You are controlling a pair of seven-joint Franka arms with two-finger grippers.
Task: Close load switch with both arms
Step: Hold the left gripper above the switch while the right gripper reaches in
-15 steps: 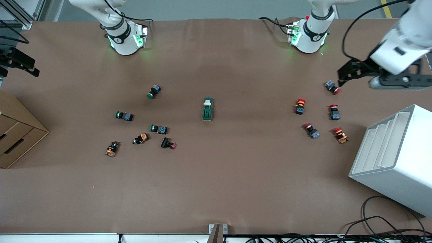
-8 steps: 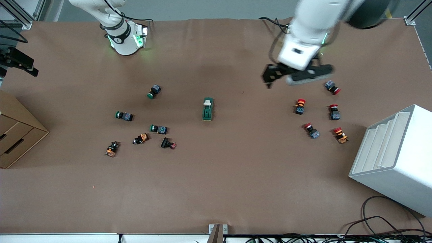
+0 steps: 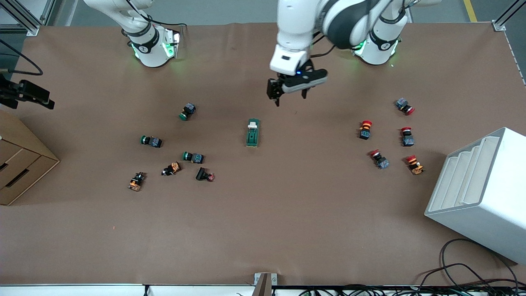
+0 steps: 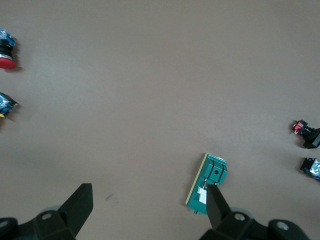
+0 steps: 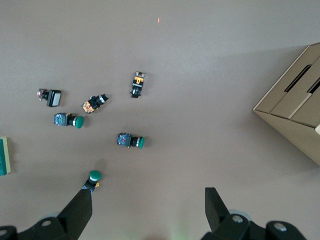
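Observation:
The load switch (image 3: 252, 133) is a dark green oblong block in the middle of the table. Its white lever tab is at the end farther from the front camera. My left gripper (image 3: 290, 98) hangs open and empty over bare table just past that tab end, toward the left arm's end. In the left wrist view the switch (image 4: 210, 181) lies by one fingertip (image 4: 215, 200) of the open left gripper (image 4: 150, 187). My right gripper (image 5: 148, 192) is open and empty, high over the table near several green push buttons (image 5: 131, 141).
Green and orange buttons (image 3: 193, 157) lie toward the right arm's end, red ones (image 3: 365, 129) toward the left arm's end. A white slotted rack (image 3: 478, 193) and a cardboard box (image 3: 20, 164) stand at the table's two ends. Cables (image 3: 464, 275) lie at the front edge.
My left arm has swung from the table's end by the white rack to the middle, near the switch. The switch and buttons have not moved.

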